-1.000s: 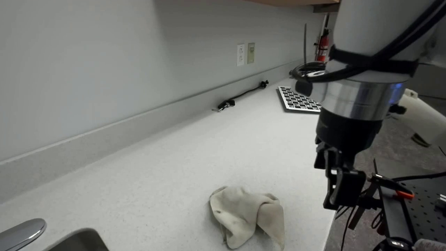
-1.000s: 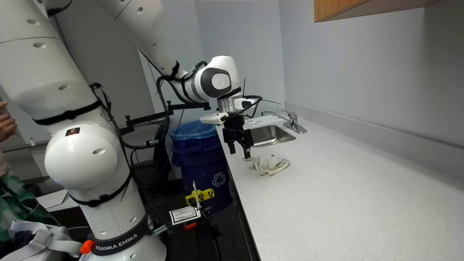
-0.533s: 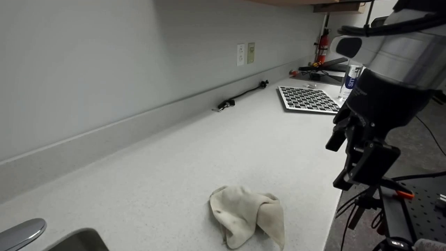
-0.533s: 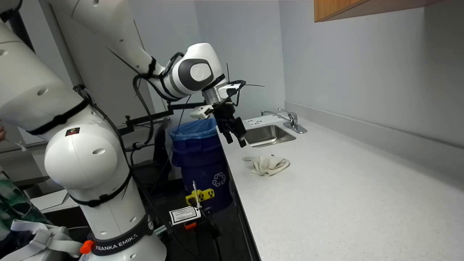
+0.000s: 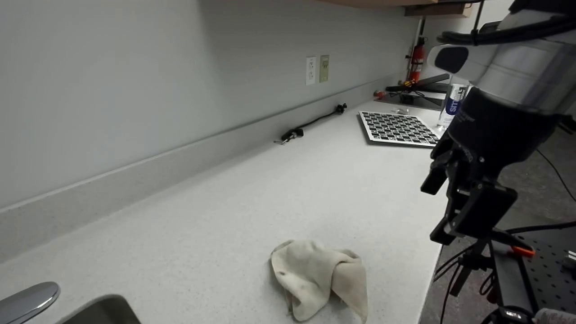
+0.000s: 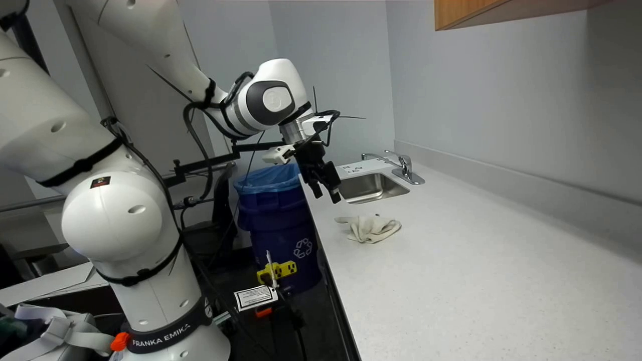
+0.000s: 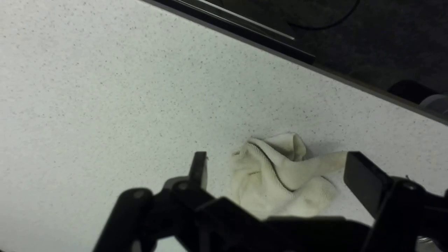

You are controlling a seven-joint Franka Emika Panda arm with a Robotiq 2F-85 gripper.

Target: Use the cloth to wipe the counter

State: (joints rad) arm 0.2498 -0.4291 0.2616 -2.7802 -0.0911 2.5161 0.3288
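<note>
A crumpled off-white cloth lies on the light speckled counter. It also shows in an exterior view, near the sink and the counter's edge. My gripper is open and empty. It hangs tilted above the counter's edge, apart from the cloth, and also shows in an exterior view. In the wrist view the cloth appears between the two spread fingers of the gripper, lying below them on the counter. The lower part of the cloth is hidden there by the gripper body.
A metal sink with a faucet is set into the counter's end. A checkered board, a black cable and a bottle stand farther along. A blue bin is beside the counter. A wooden cabinet hangs above.
My gripper has risen and moved away from the cloth, tilting, then stayed still over the last half second. The cloth has not moved. A person at one side has moved mostly out of view.
</note>
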